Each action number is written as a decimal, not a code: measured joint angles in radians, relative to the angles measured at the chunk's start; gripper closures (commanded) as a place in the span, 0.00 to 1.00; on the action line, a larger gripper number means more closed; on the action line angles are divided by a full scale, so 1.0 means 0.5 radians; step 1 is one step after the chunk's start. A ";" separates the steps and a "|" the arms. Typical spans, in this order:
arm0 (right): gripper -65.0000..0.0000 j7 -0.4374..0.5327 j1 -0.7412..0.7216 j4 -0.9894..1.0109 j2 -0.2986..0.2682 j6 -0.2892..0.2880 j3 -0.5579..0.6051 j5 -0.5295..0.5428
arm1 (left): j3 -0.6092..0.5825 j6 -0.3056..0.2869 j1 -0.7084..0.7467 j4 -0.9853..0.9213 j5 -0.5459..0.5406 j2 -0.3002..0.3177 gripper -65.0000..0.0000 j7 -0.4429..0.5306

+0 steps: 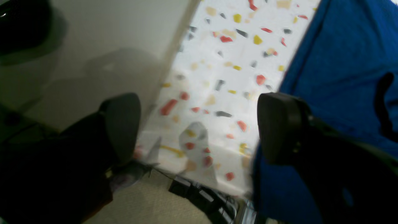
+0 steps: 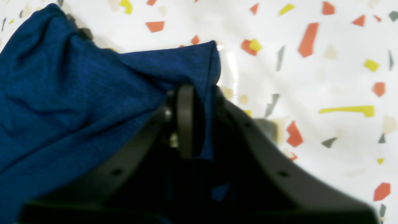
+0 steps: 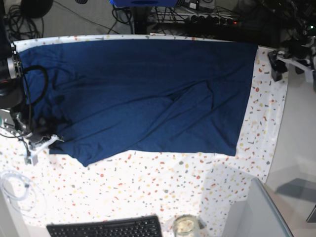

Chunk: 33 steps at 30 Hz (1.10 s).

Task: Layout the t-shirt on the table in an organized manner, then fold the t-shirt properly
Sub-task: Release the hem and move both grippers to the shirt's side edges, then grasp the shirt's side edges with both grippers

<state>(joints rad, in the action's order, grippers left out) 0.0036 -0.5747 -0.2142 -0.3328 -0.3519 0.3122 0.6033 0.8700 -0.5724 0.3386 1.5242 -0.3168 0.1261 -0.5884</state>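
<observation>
So the t-shirt (image 3: pixel 148 94) lay mostly spread on the table (image 3: pixel 163 182) but still wrinkled and not folded, with the right gripper (image 2: pixel 199 121) pinching its edge and the left gripper (image 1: pixel 199 127) wide apart, holding nothing.

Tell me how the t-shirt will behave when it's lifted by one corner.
The t-shirt will probably hang limp: it already lies rumpled in soft folds. It looks thin and likely light. Where the right gripper pinches its edge, the cloth bunches, so it should stretch and trail rather than hold shape.
</observation>
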 measured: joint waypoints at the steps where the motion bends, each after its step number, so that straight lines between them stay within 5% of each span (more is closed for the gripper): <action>1: 1.00 -0.001 0.000 -0.005 0.001 -0.002 0.000 0.000 | -0.071 0.001 -0.004 -0.002 -0.003 0.013 0.15 0.002; 4: 1.00 -0.021 0.032 -0.107 -0.005 -0.001 -0.002 -0.001 | -0.259 0.046 -0.083 -0.060 -0.008 0.055 0.15 -0.002; 7: 1.00 -0.021 0.127 -0.305 -0.021 -0.003 -0.001 -0.001 | -0.465 0.281 -0.275 -0.188 0.005 0.117 0.15 -0.008; 12: 1.00 -0.236 0.253 -0.623 -0.056 -0.008 -0.001 0.005 | -0.847 0.470 -0.694 -0.499 -0.002 0.259 0.15 0.008; 20: 1.00 -0.327 0.360 -0.964 -0.100 0.002 -0.005 0.013 | -1.295 0.555 -1.416 -1.637 -0.004 0.342 0.15 0.142; 27: 1.00 -0.347 0.362 -0.986 -0.137 0.005 -0.005 0.007 | -1.496 0.563 -1.489 -1.849 -0.026 0.342 0.15 0.425; 29: 1.00 -0.346 0.362 -0.986 -0.132 0.005 -0.005 0.007 | -1.493 0.575 -1.468 -1.843 -0.024 0.327 0.22 0.462; 33: 1.00 -0.346 0.362 -0.986 -0.135 0.005 -0.005 0.007 | -1.490 0.575 -1.365 -1.728 -0.045 0.316 0.52 0.465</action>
<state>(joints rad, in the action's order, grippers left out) -0.1696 -0.3935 -0.7071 -0.4004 -0.3496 0.3096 0.6067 0.1249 -0.2848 -0.3439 0.6601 -0.3393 0.2840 -0.3561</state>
